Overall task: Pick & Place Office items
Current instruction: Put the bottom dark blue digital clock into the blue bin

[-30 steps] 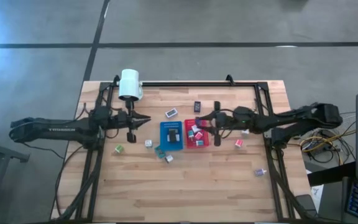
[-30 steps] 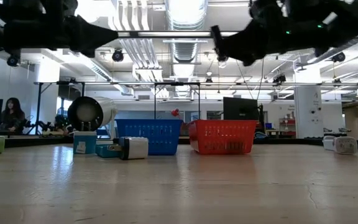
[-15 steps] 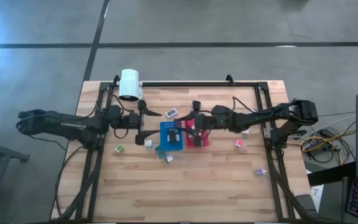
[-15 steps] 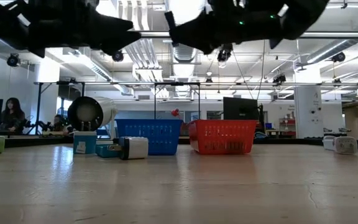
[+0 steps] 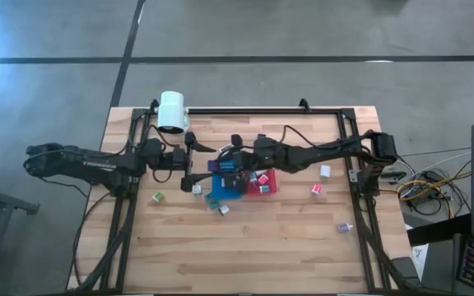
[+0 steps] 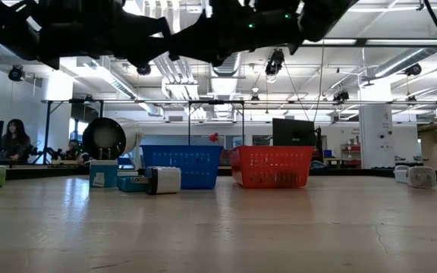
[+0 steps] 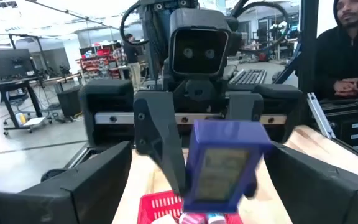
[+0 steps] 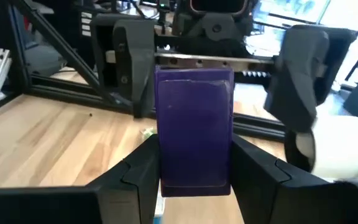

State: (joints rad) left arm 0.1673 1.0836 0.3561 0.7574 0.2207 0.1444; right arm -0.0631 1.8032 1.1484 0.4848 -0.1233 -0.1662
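Pale planked wooden table (image 5: 262, 238); matt purple plastic block (image 8: 194, 130).

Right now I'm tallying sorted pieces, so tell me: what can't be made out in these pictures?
- High view: the right gripper and its arm cover part of the blue tray and the red tray, so their contents cannot be counted.
- High view: the loose office items are too small to identify.
- Left wrist view: the face of the dark blue block is blurred.
- Low view: the tray walls hide the contents.

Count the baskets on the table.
2. Blue basket mid-table; red basket right beside it, on the right arm's side. The right arm reaches over both, but no third seems hidden.
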